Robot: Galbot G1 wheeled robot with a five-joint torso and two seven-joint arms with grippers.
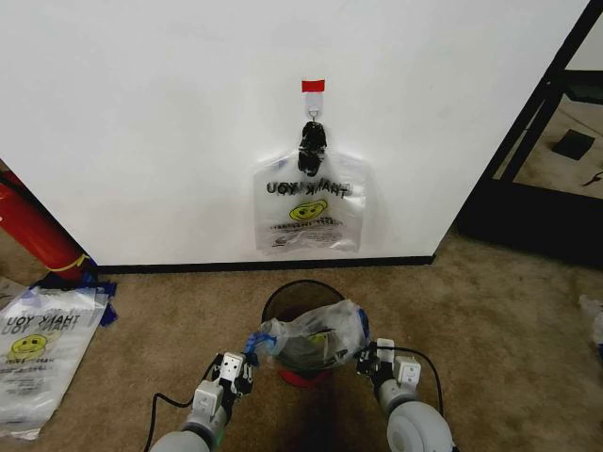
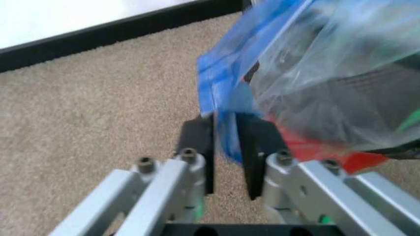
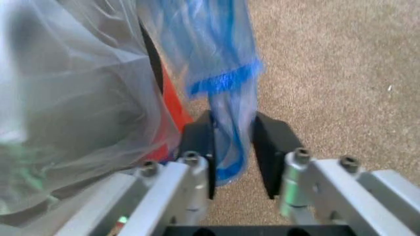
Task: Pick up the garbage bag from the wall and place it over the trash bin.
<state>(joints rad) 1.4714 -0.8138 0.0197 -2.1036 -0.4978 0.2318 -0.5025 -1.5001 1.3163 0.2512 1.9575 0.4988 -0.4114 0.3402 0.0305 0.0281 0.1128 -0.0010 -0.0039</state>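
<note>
A see-through garbage bag (image 1: 316,334) with blue-tinted sides lies crumpled over the near half of the round dark trash bin (image 1: 283,297), above its red base (image 1: 301,379). My left gripper (image 1: 240,372) (image 2: 225,123) is at the bag's left corner. Its fingers stand slightly apart, and the blue edge (image 2: 226,132) hangs between them. On the bag's right side, my right gripper (image 1: 369,363) (image 3: 231,120) has a limp blue strip (image 3: 229,132) running through its gap. Another THANK YOU bag (image 1: 309,209) hangs on the wall (image 1: 141,122) from a black hook clip (image 1: 312,141) under red tape (image 1: 312,86).
A long red cylinder (image 1: 38,231) leans at the wall on the left. A further bag (image 1: 38,353) lies flat on the carpet beside it. A black frame (image 1: 537,141) stands at the right past the wall's corner. Open carpet surrounds the bin.
</note>
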